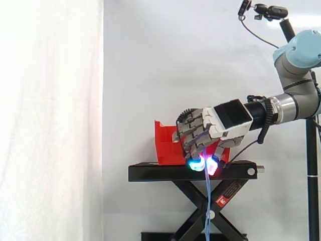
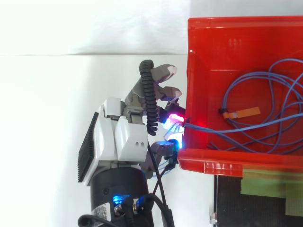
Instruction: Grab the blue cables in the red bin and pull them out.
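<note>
The red bin (image 2: 227,42) stands on the black stand (image 1: 150,173). Inside it lie loops of blue cables (image 2: 222,128) with an orange tag (image 2: 246,112). My hand (image 2: 120,137) is just outside the bin's wall, at its rim. Its curled fingers, glowing cyan and magenta, pinch strands of the cables that run over the wall into the bin. In the side view the hand (image 1: 210,128) is in front of the bin (image 1: 165,145), and a length of blue cable (image 1: 207,201) hangs from the fingers down past the stand.
The stand is a black scissor lift (image 1: 200,211) before a white curtain (image 1: 50,120). A dark pole (image 1: 312,175) rises at the right edge. A green and black surface (image 2: 265,198) lies beside the bin in the top view.
</note>
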`<state>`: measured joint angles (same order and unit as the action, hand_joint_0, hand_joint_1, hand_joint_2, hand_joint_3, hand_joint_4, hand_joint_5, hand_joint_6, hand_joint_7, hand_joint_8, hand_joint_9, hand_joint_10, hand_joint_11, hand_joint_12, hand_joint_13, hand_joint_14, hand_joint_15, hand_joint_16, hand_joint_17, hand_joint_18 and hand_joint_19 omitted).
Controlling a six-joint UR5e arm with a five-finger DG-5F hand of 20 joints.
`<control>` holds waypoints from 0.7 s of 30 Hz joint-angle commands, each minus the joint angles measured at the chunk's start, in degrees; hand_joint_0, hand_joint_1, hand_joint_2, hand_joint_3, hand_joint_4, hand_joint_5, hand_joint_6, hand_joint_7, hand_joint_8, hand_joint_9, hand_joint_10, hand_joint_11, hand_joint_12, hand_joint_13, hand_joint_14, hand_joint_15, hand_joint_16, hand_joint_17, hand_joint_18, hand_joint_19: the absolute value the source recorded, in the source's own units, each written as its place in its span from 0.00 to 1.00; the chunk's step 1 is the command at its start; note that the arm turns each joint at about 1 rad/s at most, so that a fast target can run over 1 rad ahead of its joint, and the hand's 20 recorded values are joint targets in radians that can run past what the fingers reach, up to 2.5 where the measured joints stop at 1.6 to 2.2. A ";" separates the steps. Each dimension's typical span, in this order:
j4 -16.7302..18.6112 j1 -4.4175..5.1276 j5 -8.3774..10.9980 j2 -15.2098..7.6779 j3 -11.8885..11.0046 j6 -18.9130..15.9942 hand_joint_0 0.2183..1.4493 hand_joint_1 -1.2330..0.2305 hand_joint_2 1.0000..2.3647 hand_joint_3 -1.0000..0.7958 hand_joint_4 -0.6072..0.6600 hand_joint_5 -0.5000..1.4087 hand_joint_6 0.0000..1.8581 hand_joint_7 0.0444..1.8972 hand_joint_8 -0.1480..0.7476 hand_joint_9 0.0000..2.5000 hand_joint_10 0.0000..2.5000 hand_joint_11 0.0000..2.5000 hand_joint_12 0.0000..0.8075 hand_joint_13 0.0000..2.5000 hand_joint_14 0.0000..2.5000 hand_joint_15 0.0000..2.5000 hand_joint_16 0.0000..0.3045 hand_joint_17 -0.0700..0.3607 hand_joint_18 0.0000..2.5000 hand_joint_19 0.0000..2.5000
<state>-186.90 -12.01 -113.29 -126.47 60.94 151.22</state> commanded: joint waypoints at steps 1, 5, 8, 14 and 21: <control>0.05 -0.03 0.00 0.00 0.05 -0.01 0.47 0.16 0.00 0.00 0.59 0.58 0.45 0.26 0.47 0.37 0.01 0.26 0.45 0.27 0.01 0.16 0.17 0.43 0.24 0.19; 0.05 -0.03 0.00 0.00 -0.03 -0.01 0.47 0.16 0.00 0.00 0.61 0.61 0.32 0.31 0.47 0.37 0.01 0.26 0.45 0.27 0.01 0.16 0.17 0.43 0.24 0.19; 0.05 -0.03 0.00 0.00 -0.03 -0.01 0.46 0.16 0.00 0.00 0.60 0.62 0.26 0.33 0.47 0.37 0.01 0.26 0.46 0.27 0.01 0.16 0.17 0.43 0.23 0.19; 0.05 -0.12 0.00 0.00 -0.03 -0.36 0.45 0.16 0.00 0.00 0.62 0.64 0.12 0.38 0.47 0.37 0.01 0.26 0.46 0.27 0.01 0.16 0.17 0.44 0.23 0.19; -0.04 -0.21 0.09 0.00 -0.03 -1.33 0.45 0.17 0.00 0.00 0.64 0.66 0.02 0.41 0.47 0.36 0.01 0.25 0.46 0.27 0.01 0.16 0.17 0.44 0.23 0.19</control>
<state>-186.89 -12.20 -113.27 -126.47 60.91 150.38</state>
